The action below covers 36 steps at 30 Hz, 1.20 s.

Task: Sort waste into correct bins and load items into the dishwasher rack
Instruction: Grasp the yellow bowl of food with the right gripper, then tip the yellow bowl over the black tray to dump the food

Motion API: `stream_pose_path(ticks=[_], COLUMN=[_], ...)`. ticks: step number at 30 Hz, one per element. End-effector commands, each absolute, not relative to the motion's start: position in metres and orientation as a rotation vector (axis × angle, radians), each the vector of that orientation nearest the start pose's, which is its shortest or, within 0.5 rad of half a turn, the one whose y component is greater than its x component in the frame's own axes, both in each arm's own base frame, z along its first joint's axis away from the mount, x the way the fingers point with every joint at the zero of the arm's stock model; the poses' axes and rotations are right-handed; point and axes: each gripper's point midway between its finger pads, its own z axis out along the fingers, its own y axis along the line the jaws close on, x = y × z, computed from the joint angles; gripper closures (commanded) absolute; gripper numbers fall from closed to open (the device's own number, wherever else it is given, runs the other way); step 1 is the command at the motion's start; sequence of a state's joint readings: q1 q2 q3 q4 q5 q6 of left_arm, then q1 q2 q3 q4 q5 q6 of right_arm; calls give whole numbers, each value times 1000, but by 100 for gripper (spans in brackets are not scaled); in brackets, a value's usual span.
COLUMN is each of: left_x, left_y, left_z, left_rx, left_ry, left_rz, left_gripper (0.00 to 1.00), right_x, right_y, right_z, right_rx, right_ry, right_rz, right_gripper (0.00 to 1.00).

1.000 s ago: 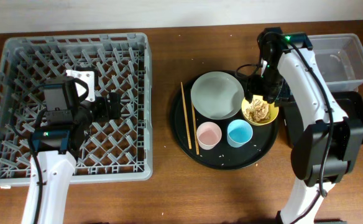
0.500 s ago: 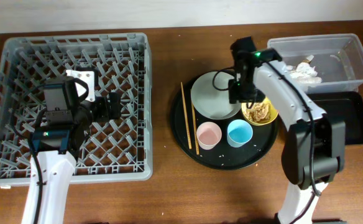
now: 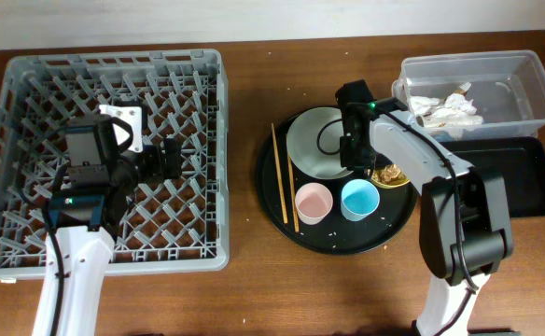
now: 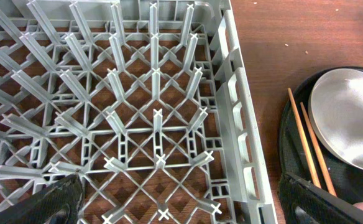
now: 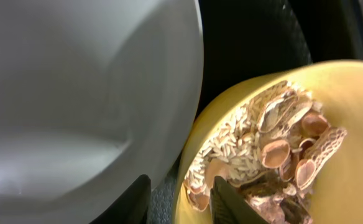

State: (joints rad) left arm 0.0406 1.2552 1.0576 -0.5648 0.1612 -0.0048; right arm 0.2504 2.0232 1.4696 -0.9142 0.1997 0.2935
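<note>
My right gripper (image 5: pixel 180 199) is open and straddles the left rim of the small yellow bowl (image 5: pixel 349 124), one finger inside and one outside. The bowl holds brownish scraps and white rice (image 5: pixel 275 155). The grey-green plate (image 5: pixel 76 93) lies just left of it. From overhead, the plate (image 3: pixel 319 140), bowl (image 3: pixel 396 175), pink cup (image 3: pixel 313 202), blue cup (image 3: pixel 359 198) and chopsticks (image 3: pixel 283 177) sit on a round black tray (image 3: pixel 347 238). Crumpled napkins (image 3: pixel 445 107) lie in the clear tub (image 3: pixel 534 93). My left gripper (image 4: pixel 181 205) is open and empty over the grey rack (image 4: pixel 156 124).
The shallow black rectangular tray (image 3: pixel 515 177) lies right of the round tray, below the clear tub. The rack (image 3: pixel 114 58) fills the left half of the table. Bare wood runs between the rack and the round tray.
My right arm swung left from beside the clear tub, uncovering the napkins in it, and the gripper came down at the yellow bowl's left rim. The left arm has not moved.
</note>
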Motion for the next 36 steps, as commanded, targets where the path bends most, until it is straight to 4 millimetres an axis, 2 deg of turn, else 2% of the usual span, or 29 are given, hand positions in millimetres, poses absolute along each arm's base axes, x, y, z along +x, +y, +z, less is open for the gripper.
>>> stream_pose_path(ticks=[1, 2, 5, 9, 11, 14, 15, 17, 19, 20, 24, 27, 30, 32, 36], left_x=[370, 370, 370, 370, 370, 370, 370, 370, 370, 370, 370, 370, 370, 370, 370], left_y=[-13, -13, -13, -13, -13, -13, -13, -13, -13, -13, -13, -13, -13, -13, -13], left_z=[212, 212, 212, 212, 212, 212, 212, 212, 212, 212, 212, 212, 212, 212, 212], left_rx=[32, 32, 32, 32, 32, 32, 32, 32, 32, 32, 32, 32, 32, 32, 32], left_ry=[2314, 2313, 2314, 2314, 2313, 2314, 2313, 2314, 2313, 2314, 2314, 2314, 2314, 2314, 2314], left_rz=[-176, -176, -176, -176, -176, -176, -176, -176, -176, -176, -176, -176, -176, -176, -176], left_gripper=[1, 1, 1, 1, 1, 1, 1, 0, 0, 1, 1, 1, 1, 1, 1], right_x=[400, 400, 402, 412, 420, 427, 426, 417, 401, 393, 390, 381, 363, 357, 351], right_y=[65, 65, 66, 67, 69, 71, 71, 64, 46, 34, 10, -33, -58, -64, -73], right_z=[33, 34, 39, 70, 96, 152, 178, 219, 246, 252, 261, 259, 239, 227, 205], right_rx=[97, 98, 99, 96, 83, 56, 59, 78, 137, 183, 162, 273, 327, 311, 285], right_ry=[2952, 2949, 2944, 2930, 2910, 2877, 2861, 2846, 2870, 2890, 2901, 2892, 2930, 2917, 2766], right_rz=[-267, -265, -262, -256, -247, -233, -226, -218, -196, -173, 173, 287, 438, 607, 961], right_gripper=[76, 83, 96, 96, 96, 96, 96, 96, 96, 96, 96, 96, 96, 96, 96])
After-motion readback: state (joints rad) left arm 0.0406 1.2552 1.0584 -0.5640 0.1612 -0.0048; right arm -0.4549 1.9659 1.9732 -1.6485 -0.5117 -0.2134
